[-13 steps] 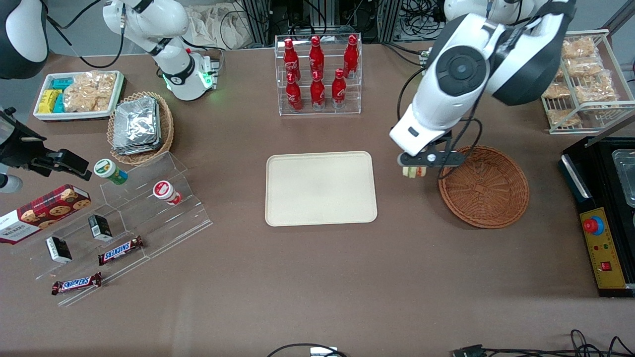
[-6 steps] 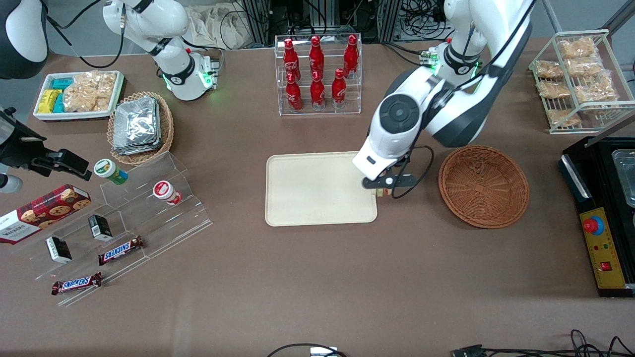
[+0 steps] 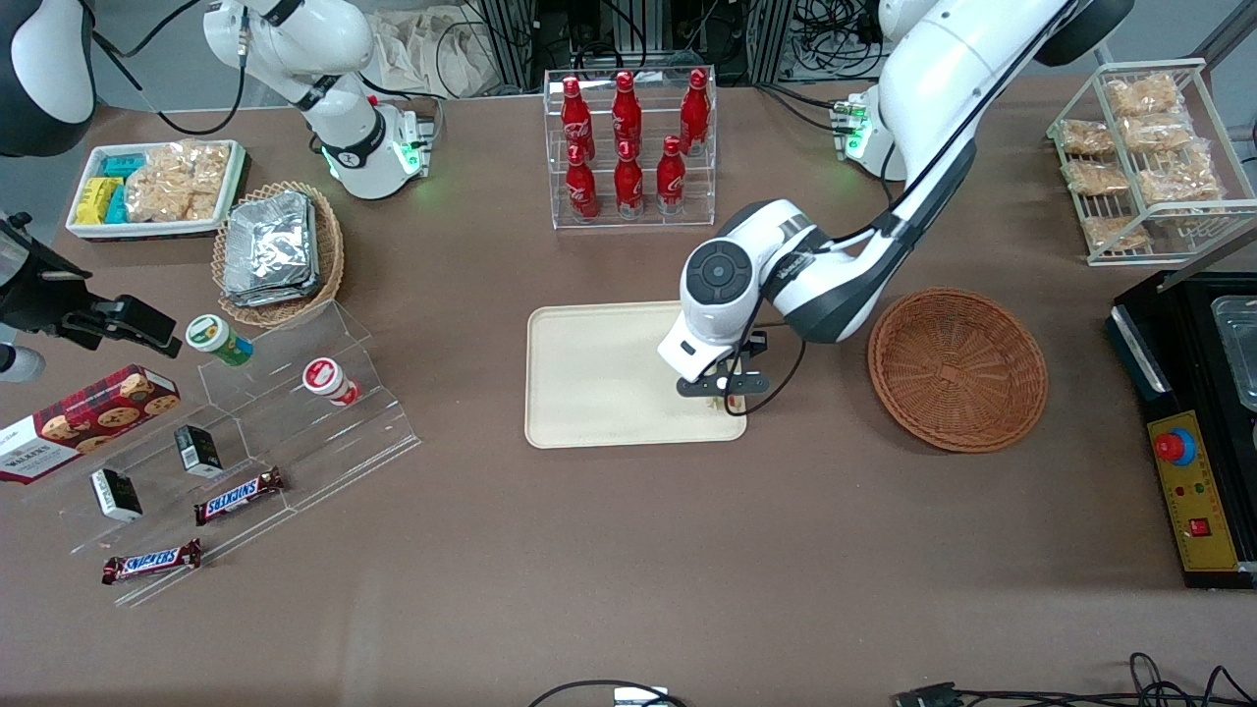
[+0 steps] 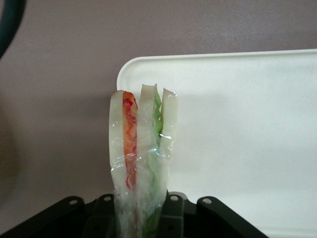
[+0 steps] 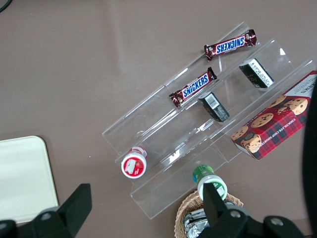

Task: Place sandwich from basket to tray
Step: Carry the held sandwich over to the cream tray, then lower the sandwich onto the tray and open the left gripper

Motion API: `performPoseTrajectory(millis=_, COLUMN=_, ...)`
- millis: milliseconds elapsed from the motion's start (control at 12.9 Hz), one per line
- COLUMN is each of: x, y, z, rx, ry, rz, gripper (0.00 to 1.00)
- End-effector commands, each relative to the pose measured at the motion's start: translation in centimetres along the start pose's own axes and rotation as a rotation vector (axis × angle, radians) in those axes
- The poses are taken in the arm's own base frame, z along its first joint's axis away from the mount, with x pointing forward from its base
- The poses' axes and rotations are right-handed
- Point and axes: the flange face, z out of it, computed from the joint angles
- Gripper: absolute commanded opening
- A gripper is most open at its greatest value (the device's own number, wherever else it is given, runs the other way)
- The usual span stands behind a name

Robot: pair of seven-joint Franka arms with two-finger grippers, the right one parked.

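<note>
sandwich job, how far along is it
Done: the sandwich is out of the basket, which looks empty. In hand: the tool is shut on the sandwich, low over the corner of the tray nearest the basket. Left: set it down and let go.

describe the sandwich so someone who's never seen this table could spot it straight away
Find the cream tray at the middle of the table. The gripper hangs over its corner nearest the round reddish basket, shut on the sandwich. It is a clear-wrapped wedge of pale bread with red and green filling, unlike the foil packets.
</note>
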Motion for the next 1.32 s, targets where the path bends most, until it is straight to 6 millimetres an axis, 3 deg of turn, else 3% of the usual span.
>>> performPoseTrajectory(millis=0, x=-1.4, y=1.9, z=2.4, rx=-0.008, ry=0.032, rz=-0.002, gripper=0.0)
performPoseTrajectory(millis=233, x=-2.6, y=2.0, z=4.5, rx=-0.02, ry=0.022, rz=0.016, gripper=0.01)
performPoseTrajectory(millis=620, x=-2.9, y=1.4, z=5.4, rx=0.006, ry=0.034, rz=0.037, gripper=0.04)
performPoseTrajectory(millis=698, x=-2.8, y=1.4, z=5.3, rx=0.005, ry=0.035, rz=0.03, gripper=0.34)
performPoseTrajectory(millis=775, x=-2.6, y=1.2, z=5.4, rx=0.003, ry=0.032, rz=-0.004, gripper=0.99)
performPoseTrajectory(millis=1240, x=-2.4, y=1.0, z=5.2, rx=-0.003, ry=0.03, rz=-0.04, gripper=1.0)
